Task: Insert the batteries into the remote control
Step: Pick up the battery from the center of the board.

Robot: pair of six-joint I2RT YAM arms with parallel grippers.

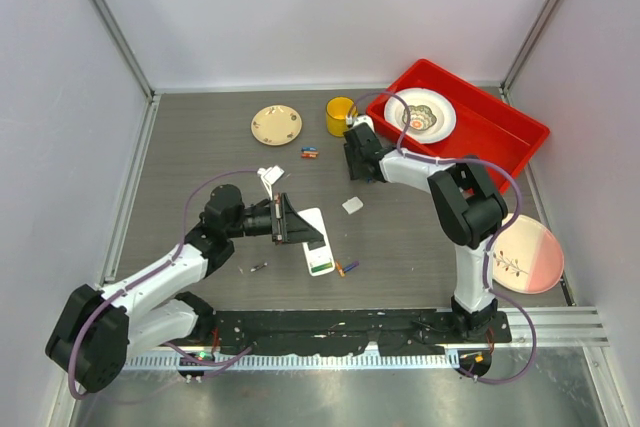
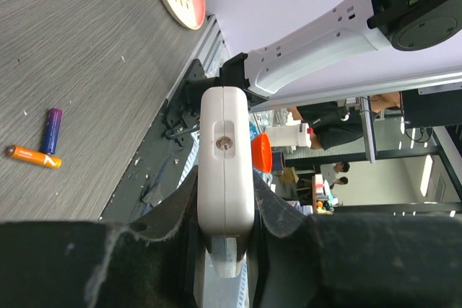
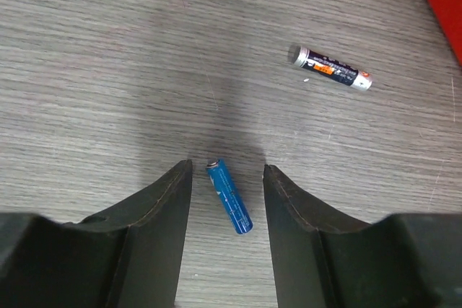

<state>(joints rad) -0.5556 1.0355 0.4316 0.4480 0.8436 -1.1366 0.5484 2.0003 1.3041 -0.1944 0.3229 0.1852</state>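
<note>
My left gripper [image 1: 285,219] is shut on the white remote control [image 1: 314,239], clamping it by its broad faces; in the left wrist view the remote [image 2: 226,149] fills the gap between my fingers [image 2: 173,214]. An orange battery [image 2: 32,156] and a purple battery [image 2: 52,130] lie just beyond the remote, also seen from above as the orange and purple pair [image 1: 345,268]. My right gripper [image 3: 226,171] is open, hovering over a blue battery [image 3: 231,196] that lies between its fingers. A dark battery [image 3: 330,67] lies further out. From above, this gripper [image 1: 352,159] is over these batteries [image 1: 310,153].
A yellow mug [image 1: 340,115] and a floral plate [image 1: 276,124] stand at the back. A red bin [image 1: 500,142] holds a plate [image 1: 425,114]. A pink plate [image 1: 525,254] is at the right. A small white piece [image 1: 352,205] and a silver battery [image 1: 258,267] lie loose.
</note>
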